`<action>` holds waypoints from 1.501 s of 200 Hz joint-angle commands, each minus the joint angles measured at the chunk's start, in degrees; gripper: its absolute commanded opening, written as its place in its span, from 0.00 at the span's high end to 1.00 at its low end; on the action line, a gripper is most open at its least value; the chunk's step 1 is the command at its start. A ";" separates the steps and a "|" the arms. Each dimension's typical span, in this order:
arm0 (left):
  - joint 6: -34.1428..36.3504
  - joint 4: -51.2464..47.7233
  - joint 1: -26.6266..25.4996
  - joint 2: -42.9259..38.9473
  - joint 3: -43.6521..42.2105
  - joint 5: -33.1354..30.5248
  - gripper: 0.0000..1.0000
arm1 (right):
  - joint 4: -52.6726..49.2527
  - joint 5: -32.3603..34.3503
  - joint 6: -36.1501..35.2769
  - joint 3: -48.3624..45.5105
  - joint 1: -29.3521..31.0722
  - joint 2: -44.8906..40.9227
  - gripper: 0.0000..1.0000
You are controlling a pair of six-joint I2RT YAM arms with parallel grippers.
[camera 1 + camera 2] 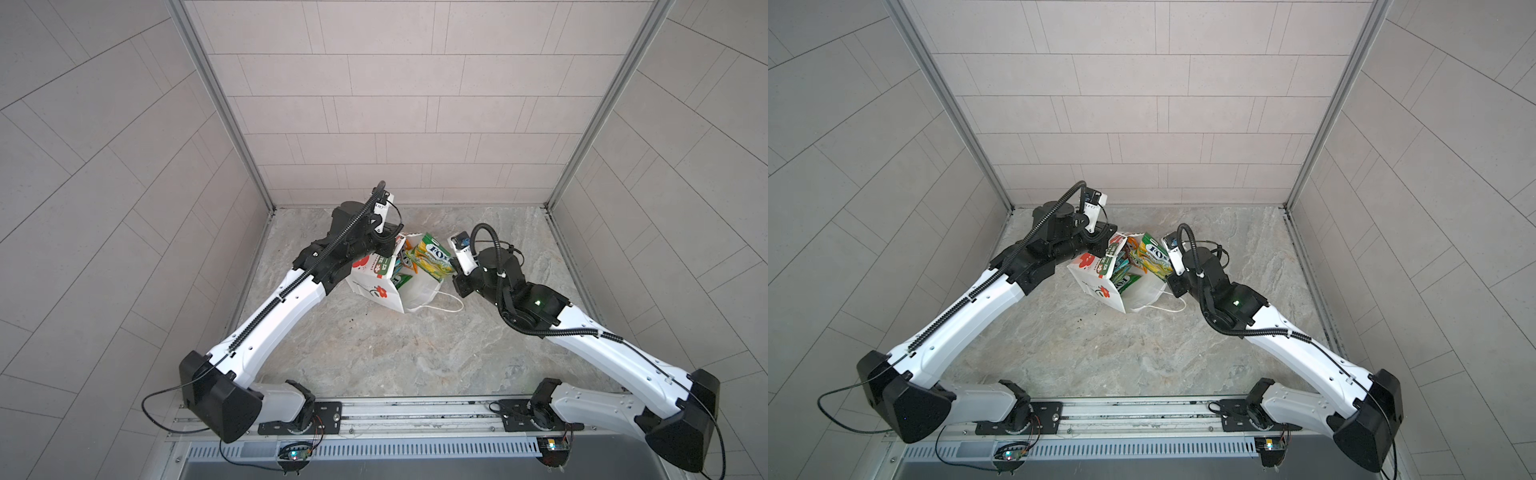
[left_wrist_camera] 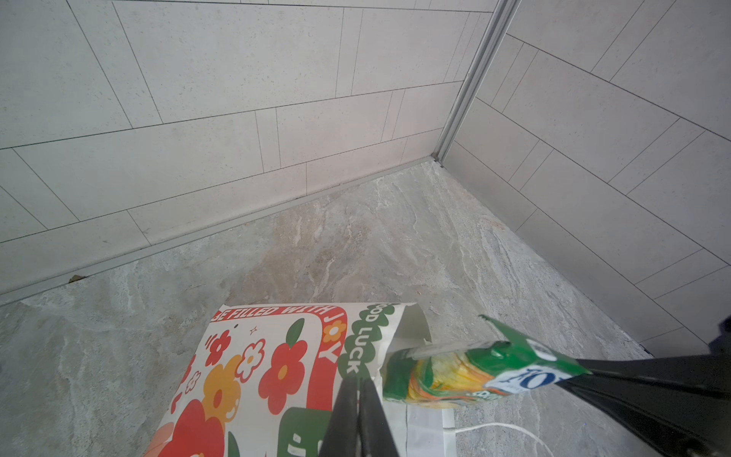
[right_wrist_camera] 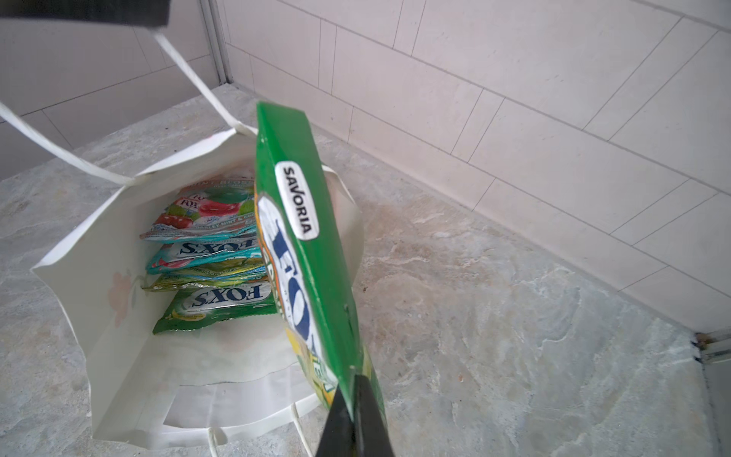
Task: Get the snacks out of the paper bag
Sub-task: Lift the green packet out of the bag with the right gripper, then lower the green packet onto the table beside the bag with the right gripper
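The white paper bag with red flowers stands tilted in mid-table, mouth open towards the right arm. My left gripper is shut on the bag's top edge and holds that side up; in both top views it is at the bag's far-left rim. My right gripper is shut on the lower end of a green-yellow FOX'S packet, one of the snacks, which hangs just above the bag's mouth. Several more FOX'S packets, teal-red and green-yellow, lie stacked inside the bag.
A white cord handle lies on the marble tabletop in front of the bag. Tiled walls close the back and both sides. The arms' mounting rail runs along the front edge.
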 commanded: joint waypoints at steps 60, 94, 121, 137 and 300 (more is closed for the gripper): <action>0.72 1.38 -0.05 -1.56 -0.67 -0.20 1.00 | -0.53 11.24 0.09 -0.19 -3.51 -8.13 1.00; 0.73 1.34 -0.04 -1.60 -0.67 -0.11 1.00 | -1.11 13.10 4.54 -1.52 -7.82 -8.50 1.00; 0.68 1.42 -0.03 -1.69 -0.60 0.05 1.00 | -1.18 5.46 9.30 -2.98 -15.29 -6.38 1.00; 0.48 1.43 -0.10 -1.72 -0.64 0.25 1.00 | -1.46 1.49 11.10 -3.20 -18.49 -4.28 1.00; 0.70 1.78 -0.02 -1.45 -0.93 0.60 1.00 | 14.47 -29.68 20.53 4.15 -30.78 28.32 1.00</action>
